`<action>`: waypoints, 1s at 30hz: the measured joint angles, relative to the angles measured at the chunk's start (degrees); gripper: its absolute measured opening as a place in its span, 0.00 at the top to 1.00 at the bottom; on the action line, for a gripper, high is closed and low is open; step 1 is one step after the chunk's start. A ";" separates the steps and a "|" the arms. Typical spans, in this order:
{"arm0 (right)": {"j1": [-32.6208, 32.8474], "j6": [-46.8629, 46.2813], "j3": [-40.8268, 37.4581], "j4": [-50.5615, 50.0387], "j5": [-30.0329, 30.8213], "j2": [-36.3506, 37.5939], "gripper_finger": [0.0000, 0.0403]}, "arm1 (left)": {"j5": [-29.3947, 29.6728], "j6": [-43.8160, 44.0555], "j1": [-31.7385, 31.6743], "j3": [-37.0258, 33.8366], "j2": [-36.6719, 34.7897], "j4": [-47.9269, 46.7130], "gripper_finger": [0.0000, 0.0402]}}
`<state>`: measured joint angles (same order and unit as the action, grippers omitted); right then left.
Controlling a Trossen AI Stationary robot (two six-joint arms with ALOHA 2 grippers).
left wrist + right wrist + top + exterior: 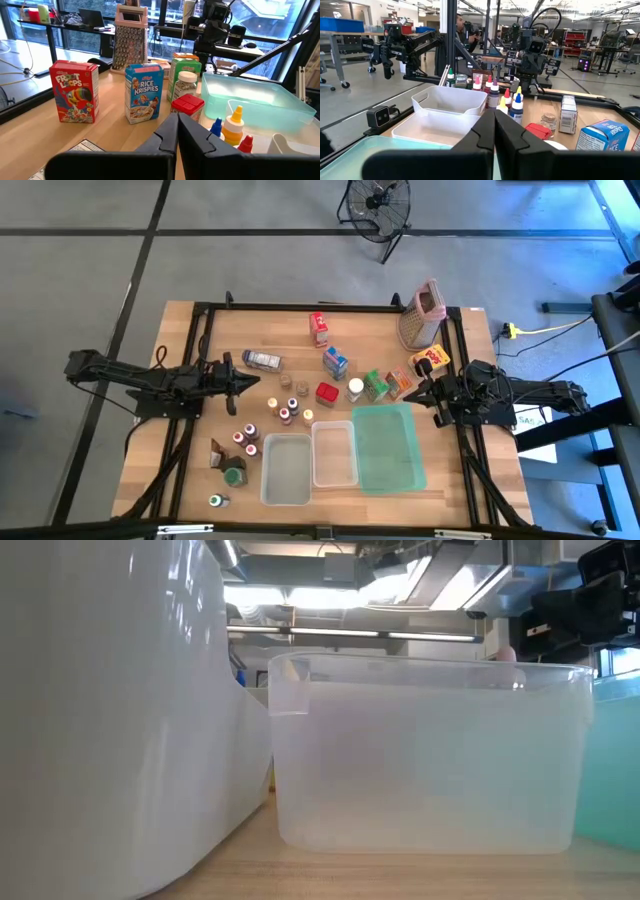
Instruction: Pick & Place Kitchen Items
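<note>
While both arms wait, left gripper [252,383] and right gripper [412,393] stay-free, fingers closed, flank the groceries [335,363].

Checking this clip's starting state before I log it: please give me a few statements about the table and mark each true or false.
1. Both the left gripper and the right gripper are shut and hold nothing. True.
2. The green tray already holds several cartons. False: it is empty.
3. The metal grater stands near the table's far right corner. True.
4. The Froot Loops carton lies flat on its face. False: it stands upright, beside the Rice Krispies carton.
5. The two clear tubs sit side by side next to the green tray. True.
</note>
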<state>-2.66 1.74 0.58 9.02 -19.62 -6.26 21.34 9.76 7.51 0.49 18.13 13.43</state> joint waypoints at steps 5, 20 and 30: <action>0.01 0.02 -0.01 0.23 0.01 -0.01 0.99 | 0.02 0.01 0.00 0.00 0.01 0.02 0.98; 0.04 -1.29 -0.02 0.48 0.31 0.00 0.96 | 0.02 0.00 0.00 0.02 0.02 0.02 0.98; 0.08 -2.69 0.00 2.90 0.39 0.00 0.65 | 0.02 0.00 0.00 0.00 0.00 0.01 0.98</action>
<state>-2.58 -0.95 0.58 11.92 -19.22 -6.26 21.37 9.76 7.51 0.49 18.13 13.44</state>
